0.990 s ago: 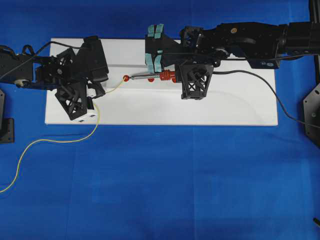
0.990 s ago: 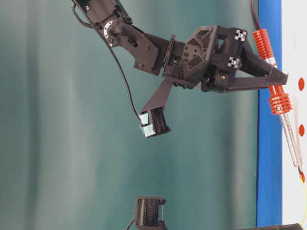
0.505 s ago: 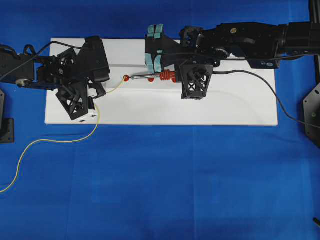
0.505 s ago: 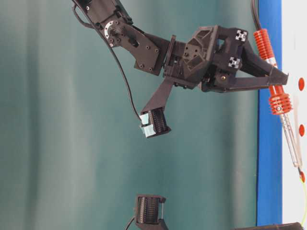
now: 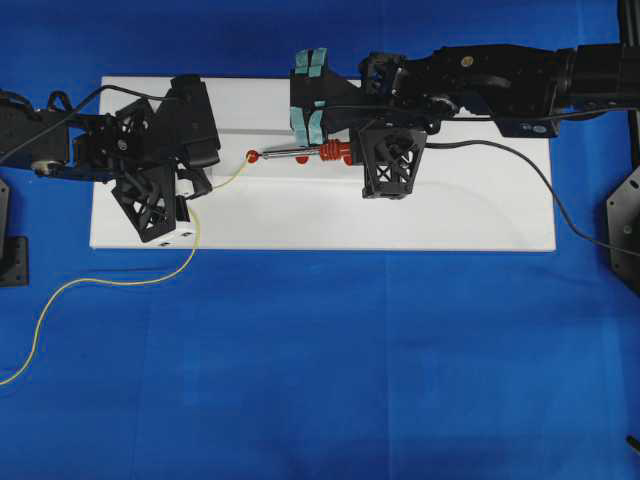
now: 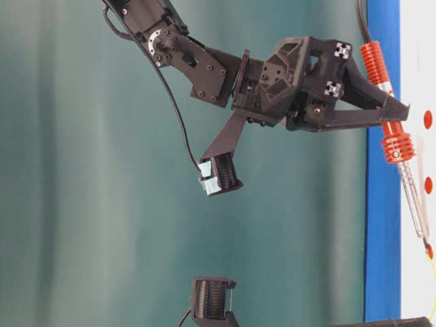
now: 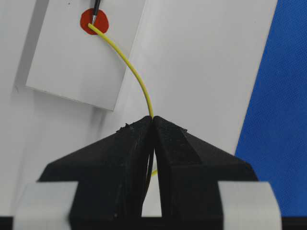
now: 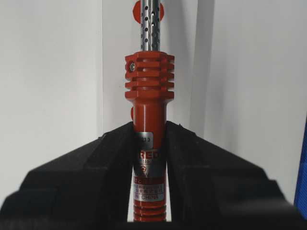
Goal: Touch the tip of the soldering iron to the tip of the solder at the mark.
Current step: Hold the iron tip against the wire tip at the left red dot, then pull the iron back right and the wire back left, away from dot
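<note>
the left gripper [image 7: 153, 120] is pinched on the solder [image 7: 129, 67] and the right gripper [image 8: 149, 132] is clamped on the soldering iron [image 8: 148, 96], whose tip seems to meet the wire's end on the red mark [image 7: 93, 21]; both arms should hold steady, with no sideways nudge. the white board [image 5: 450, 210] lies on a blue cloth [image 5: 350, 380], with free room around it.

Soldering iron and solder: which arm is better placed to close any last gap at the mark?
Right, probably. The right gripper clamps the soldering iron rigidly, tip already on the red mark. The left gripper holds the bendy solder well behind its tip.
</note>
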Controlling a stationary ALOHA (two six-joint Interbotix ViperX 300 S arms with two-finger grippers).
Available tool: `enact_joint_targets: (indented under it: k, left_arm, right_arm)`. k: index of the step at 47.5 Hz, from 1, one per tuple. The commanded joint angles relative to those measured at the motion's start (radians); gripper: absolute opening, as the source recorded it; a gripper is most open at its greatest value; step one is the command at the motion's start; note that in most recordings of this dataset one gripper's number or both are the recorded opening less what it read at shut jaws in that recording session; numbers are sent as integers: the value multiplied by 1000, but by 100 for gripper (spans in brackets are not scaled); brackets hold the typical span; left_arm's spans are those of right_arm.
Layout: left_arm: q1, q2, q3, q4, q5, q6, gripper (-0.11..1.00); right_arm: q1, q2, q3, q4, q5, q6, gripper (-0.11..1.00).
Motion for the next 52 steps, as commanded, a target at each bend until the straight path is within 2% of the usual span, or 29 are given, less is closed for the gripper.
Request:
enact_joint_targets:
  k: [1,25,38,52]
  left_arm:
    - [-5,-9,-21,3,-5,0,2]
    - [-5,-37,-21,3,20,20,2]
    - [-5,-189,-6,3,123,52,2]
    - [-5,-383,58,3,178,43,2]
  right_arm:
    - [-2,-15,-23,-2,-6,2,6]
    - [-2,-15,-23,-2,-6,2,6]
    - [-2,-15,-23,-2,-6,2,6]
    - [-2,-15,-23,-2,-6,2,6]
